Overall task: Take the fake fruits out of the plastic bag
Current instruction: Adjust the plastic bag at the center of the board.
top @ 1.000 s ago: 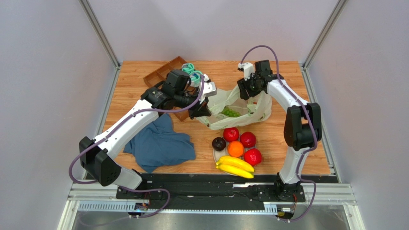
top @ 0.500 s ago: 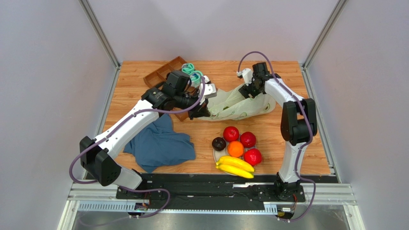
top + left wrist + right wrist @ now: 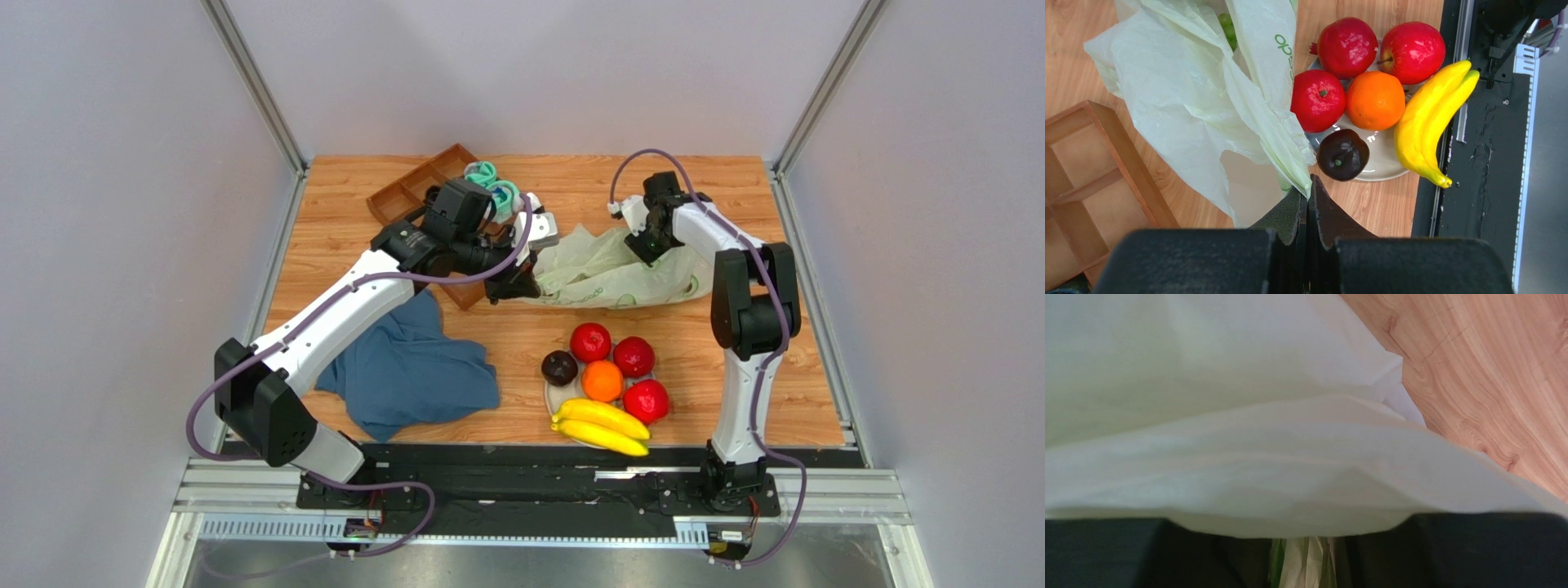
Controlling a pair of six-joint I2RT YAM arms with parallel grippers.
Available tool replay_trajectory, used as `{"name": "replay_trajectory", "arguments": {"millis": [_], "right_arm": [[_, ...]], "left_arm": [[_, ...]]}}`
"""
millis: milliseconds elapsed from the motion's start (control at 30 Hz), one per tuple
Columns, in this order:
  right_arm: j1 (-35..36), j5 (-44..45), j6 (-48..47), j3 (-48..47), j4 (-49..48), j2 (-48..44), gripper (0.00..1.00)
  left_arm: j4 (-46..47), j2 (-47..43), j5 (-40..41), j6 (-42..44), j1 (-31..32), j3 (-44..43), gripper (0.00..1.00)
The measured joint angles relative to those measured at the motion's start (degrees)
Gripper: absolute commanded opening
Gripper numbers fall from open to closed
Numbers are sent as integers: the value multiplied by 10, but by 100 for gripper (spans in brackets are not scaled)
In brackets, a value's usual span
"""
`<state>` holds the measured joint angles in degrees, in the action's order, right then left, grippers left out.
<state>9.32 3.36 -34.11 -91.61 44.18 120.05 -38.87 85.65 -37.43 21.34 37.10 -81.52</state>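
Left arm (image 3: 356, 294) reaches forward and inward, raised over the table. Left gripper (image 3: 1308, 193) is pressed together, pinching the near-left edge of the plastic bag (image 3: 1192, 104). Right arm (image 3: 740, 263) is folded high with the wrist pitched down. Right gripper (image 3: 638, 243) nips bunched bag film at the far-right end. The bag lies slack between them with the green grape bunch (image 3: 1225, 26) inside. The other fake fruits (image 3: 1375, 100) sit on the plate (image 3: 1385, 166) beside it.

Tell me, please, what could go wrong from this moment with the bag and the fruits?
1. The green grapes are inside the flattened plastic bag; they may stay trapped there.
2. The left gripper pinches only a thin edge of film; it could slip or tear under a pull.
3. The bag drapes beside the nearest red fruit, so a drag might nudge it.
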Motion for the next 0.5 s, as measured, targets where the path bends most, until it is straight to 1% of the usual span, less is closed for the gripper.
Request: {"name": "replay_trajectory", "arguments": {"millis": [100,200,400,500], "right_arm": [[-9,-47,5,-8,17,-13,30],[-16,-127,10,-21,49,-50,30],[-27,-375,23,-40,98,-181,29],[-32,-475,43,-48,111,-212,28]], "left_arm": [[1,7,0,-1,0,-15,0],[5,17,0,-3,0,-31,0],[16,41,20,-10,0,-43,0],[21,43,39,-15,0,-43,0]]}}
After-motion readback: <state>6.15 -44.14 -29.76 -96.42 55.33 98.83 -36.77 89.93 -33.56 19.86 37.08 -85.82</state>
